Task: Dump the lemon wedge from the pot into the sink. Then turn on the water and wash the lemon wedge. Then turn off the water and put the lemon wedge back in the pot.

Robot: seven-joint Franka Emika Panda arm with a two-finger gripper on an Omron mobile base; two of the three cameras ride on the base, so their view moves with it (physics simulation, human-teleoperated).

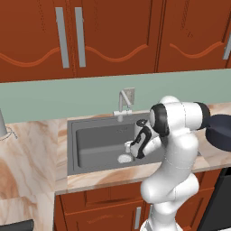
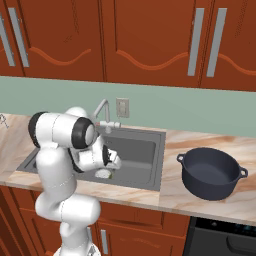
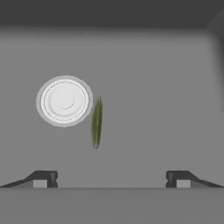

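The lemon wedge (image 3: 96, 122) is a thin yellowish-green sliver lying on the floor of the dark grey sink (image 3: 157, 87), right beside the round white drain (image 3: 64, 101). My gripper (image 3: 111, 178) hangs open above the sink floor, its two dark fingertips (image 3: 43, 178) wide apart with nothing between them; the wedge lies just ahead of them. In the base views the hand (image 1: 135, 146) is lowered into the sink (image 1: 90, 140) near the drain (image 1: 125, 158). The dark navy pot (image 2: 211, 172) stands upright on the counter right of the sink (image 2: 140, 150).
A silver faucet (image 2: 102, 112) rises at the back of the sink, also seen as the faucet (image 1: 122, 101) in the left base view. Marble counter (image 1: 27, 149) runs on both sides. Red-brown cabinets hang above and stand below. A dark appliance (image 2: 225, 237) sits lower right.
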